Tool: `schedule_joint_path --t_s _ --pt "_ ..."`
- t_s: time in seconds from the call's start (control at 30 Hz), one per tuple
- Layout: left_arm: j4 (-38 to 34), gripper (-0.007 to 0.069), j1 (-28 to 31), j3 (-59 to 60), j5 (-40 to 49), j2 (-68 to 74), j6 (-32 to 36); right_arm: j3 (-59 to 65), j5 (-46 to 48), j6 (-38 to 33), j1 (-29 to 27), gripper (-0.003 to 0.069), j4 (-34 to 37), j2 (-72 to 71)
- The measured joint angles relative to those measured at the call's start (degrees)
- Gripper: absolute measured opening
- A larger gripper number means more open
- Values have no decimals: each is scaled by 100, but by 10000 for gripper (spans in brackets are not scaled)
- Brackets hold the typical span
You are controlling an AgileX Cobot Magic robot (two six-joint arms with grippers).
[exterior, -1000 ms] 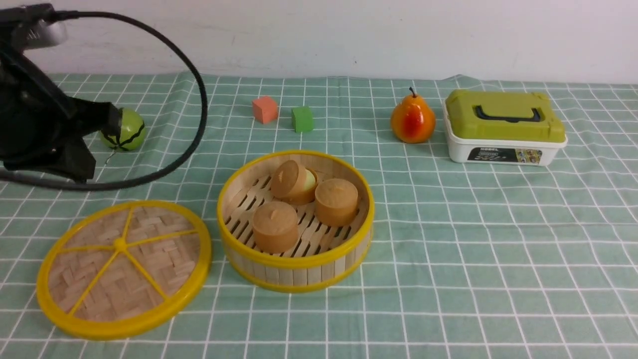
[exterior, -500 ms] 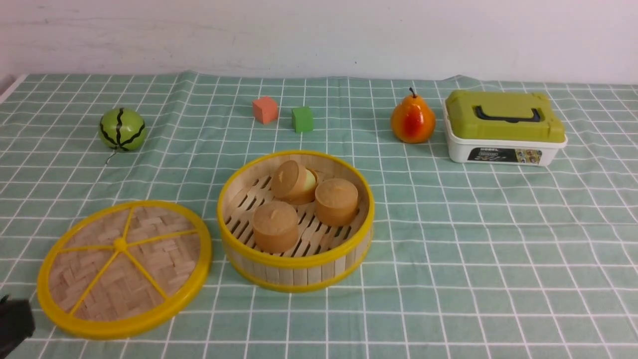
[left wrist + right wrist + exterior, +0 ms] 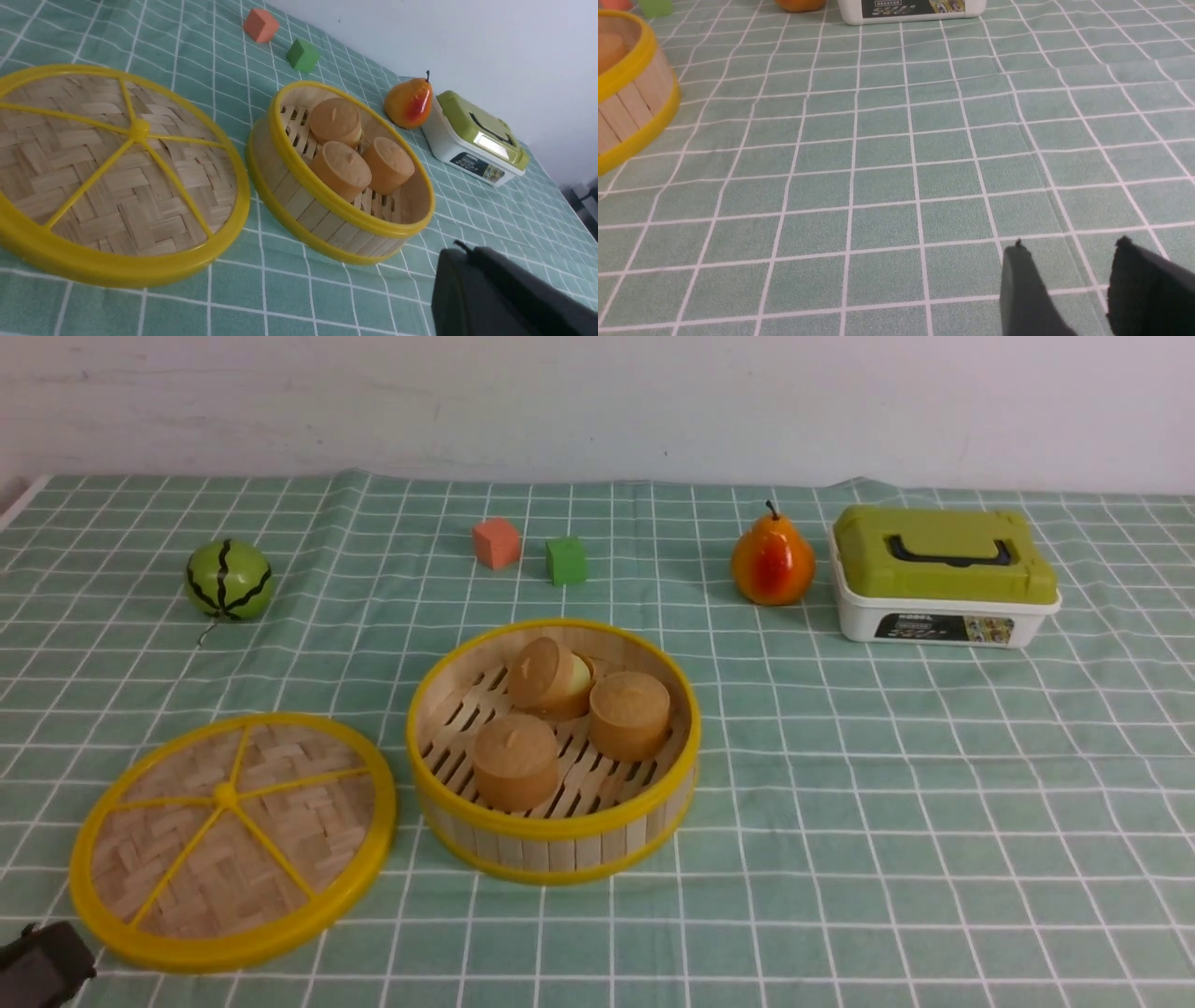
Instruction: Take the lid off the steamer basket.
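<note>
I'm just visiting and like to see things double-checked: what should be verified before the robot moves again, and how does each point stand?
1. Lid off the steamer basket: ok, it lies beside it.
2. Lid flat on the cloth: ok.
3. Basket upright: ok.
4. Little pots in the basket all closed: not ok, the rear pot has its cap tilted half off.
5. Left tool shut and free of the lid: ok.
6. Anything under the lid: cannot tell, its woven top hides that.
</note>
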Motion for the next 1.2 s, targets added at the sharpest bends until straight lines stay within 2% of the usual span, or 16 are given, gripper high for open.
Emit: schedule_joint_path --t_s 0.3,0.43,0.6,0.87,1.1,1.2 --pt "153 -13 0 23 -139 524 107 0 0 0 0 241 0 0" --pt "757 -13 0 29 -139 612 392 0 0 0 0 241 0 0" --pt "1237 -13 0 29 -139 612 432 0 0 0 0 241 0 0" --pt "1557 -13 0 29 -139 602 444 0 0 0 0 240 0 0" --pt "1768 -12 0 458 -191 -114 444 0 0 0 0 241 0 0" --pt "2043 -9 0 1151 -229 -701 444 0 0 0 0 241 0 0"
